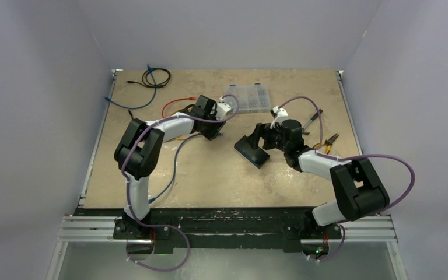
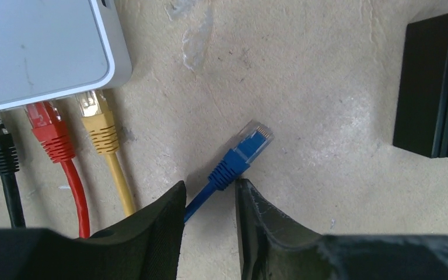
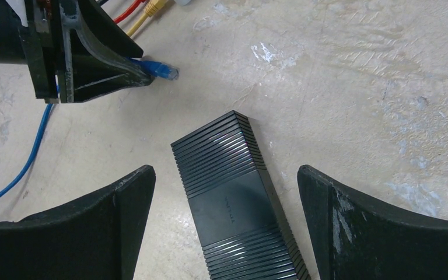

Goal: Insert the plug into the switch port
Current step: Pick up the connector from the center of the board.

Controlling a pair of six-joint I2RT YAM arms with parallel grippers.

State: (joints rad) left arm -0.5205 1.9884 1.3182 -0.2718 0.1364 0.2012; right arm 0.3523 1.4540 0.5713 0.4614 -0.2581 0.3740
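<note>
Blue plug (image 2: 248, 146) lying on table (image 2: 326, 116) near black switch (image 2: 434, 81), long axis diagonal, clear tip pointing away from left gripper (image 2: 210, 192); jaws flank its boot, pinch uncertain; right gripper (image 3: 224, 175) spread wide above switch

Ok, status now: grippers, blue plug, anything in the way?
Left gripper straddles blue plug, grip unclear. Right gripper open over black switch. Plug not inserted. Nothing between them.

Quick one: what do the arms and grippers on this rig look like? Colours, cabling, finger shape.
The left arm and right arm have white links and black joint housings, with a purple cable looped along each. The left gripper and right gripper have black, curved, tapering fingers. The right's show pale scuffs, the left's a fine woven texture.
</note>
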